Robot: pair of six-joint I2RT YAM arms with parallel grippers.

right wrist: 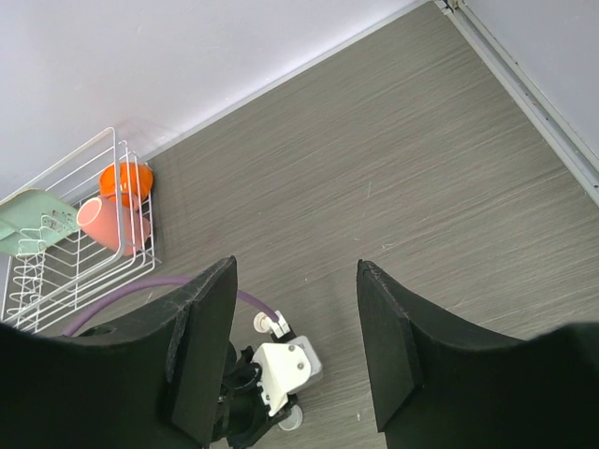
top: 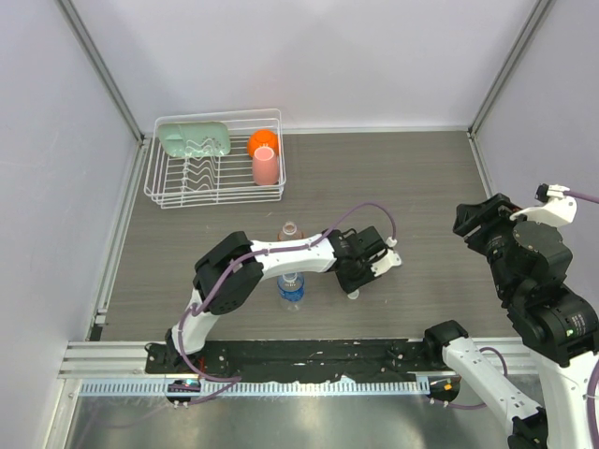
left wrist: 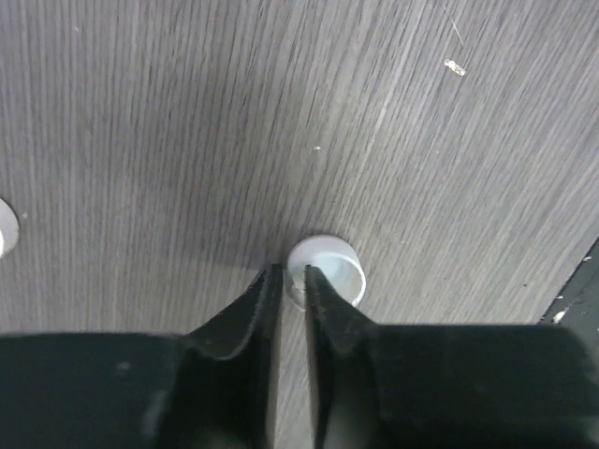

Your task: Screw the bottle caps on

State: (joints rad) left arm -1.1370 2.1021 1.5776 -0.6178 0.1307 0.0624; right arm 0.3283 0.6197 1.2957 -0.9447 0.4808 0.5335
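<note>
A small white bottle cap (left wrist: 329, 265) lies open side up on the grey table. My left gripper (left wrist: 292, 273) is closing on the cap's near rim, one finger outside the wall and one inside. From above, that gripper (top: 359, 279) is low over the cap (top: 353, 295), right of the bottles. The blue-label bottle (top: 291, 291) and the orange-drink bottle (top: 288, 231) stand uncapped behind the left arm. A second white cap (left wrist: 5, 227) shows at the left edge of the left wrist view. My right gripper (right wrist: 298, 348) hangs open and empty high at the right (top: 475, 221).
A white wire rack (top: 213, 192) at the back left holds a pink cup (top: 264, 166), an orange cup (top: 263, 141) and a green tray (top: 194, 138). The black base rail (top: 309, 354) runs along the near edge.
</note>
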